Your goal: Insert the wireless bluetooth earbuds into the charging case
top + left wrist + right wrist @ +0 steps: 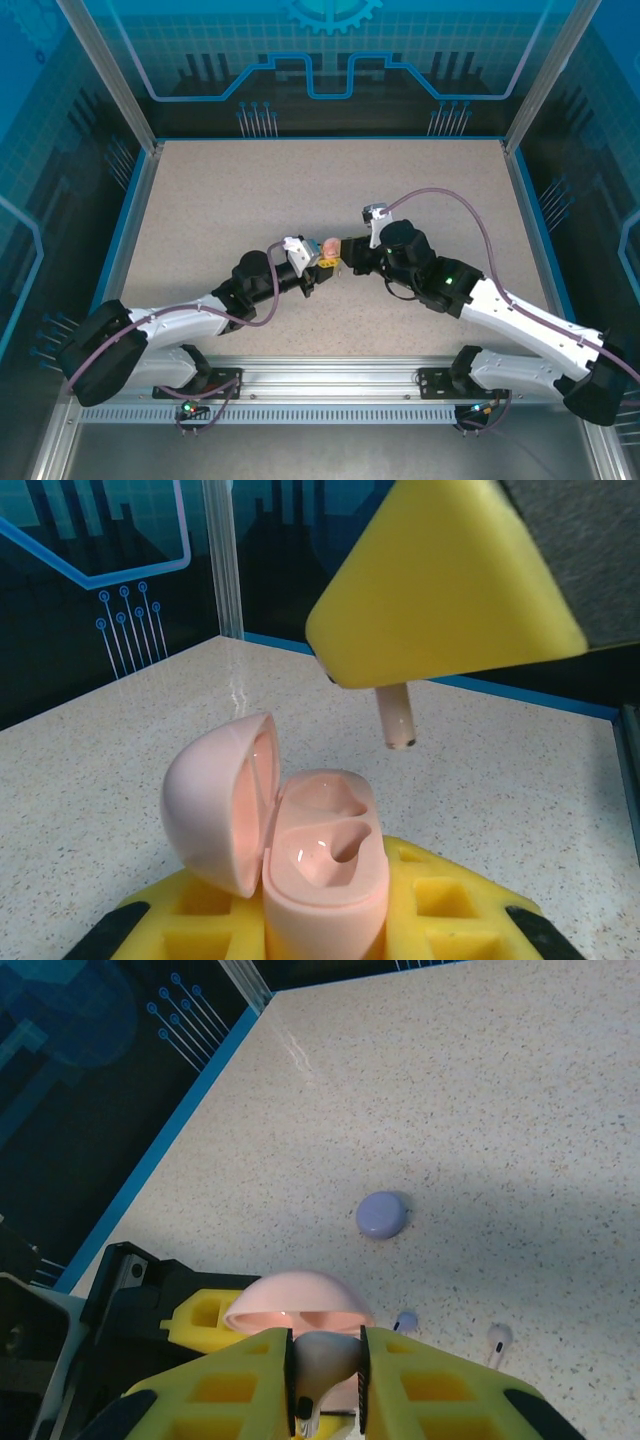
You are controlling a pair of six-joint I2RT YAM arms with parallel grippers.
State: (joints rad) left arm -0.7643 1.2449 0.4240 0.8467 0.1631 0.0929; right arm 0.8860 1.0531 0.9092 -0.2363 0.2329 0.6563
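Where the two arms meet, about midway between the left and right edges of the table (200,200) and somewhat closer to its near edge, the left gripper (316,258) is clenched on a pink case (322,855). Its yellow fingers (440,900) press the case's lower half from both sides. The case stands open, its lid (215,800) swung back to the left in the left wrist view, with the two moulded hollows of its base showing.

Just above the case, and apart from it, hangs the right gripper (325,1385), grasping a pink earbud (398,715) between its own yellow fingers (430,1385). The earbud's stem points down toward the case, its tip short of the rim.

On the table past the pink case, seen from the right wrist, lies a round lilac case (382,1214), closed. Nearer, two loose pale earbuds (497,1337) lie near each other, apart from the lilac case.
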